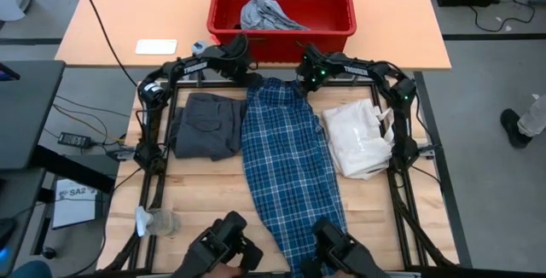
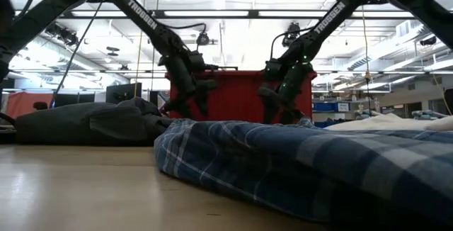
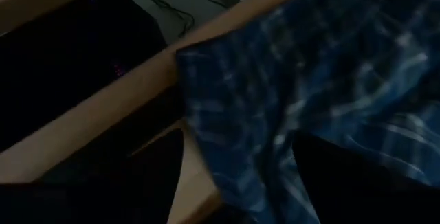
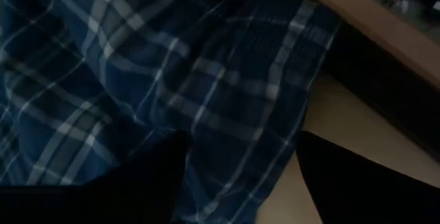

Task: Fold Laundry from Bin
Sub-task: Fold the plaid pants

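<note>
Now plaid pants (image 4: 172,93) corners between each gripper's spread fingers (image 4: 344,176).

I can't see the bottom end of the plaid pants (image 1: 286,167) from above; the picture's edge cuts it off. From the low camera, the pants fill the front, with most of the red bin (image 2: 237,93) in view behind them. I can't tell what the small pale thing (image 1: 156,221) near the surface's edge is. The 2 wrist cameras are dark and blurry, so the cloth (image 3: 330,80) (image 4: 137,73) there shows only as blue checks.
</note>
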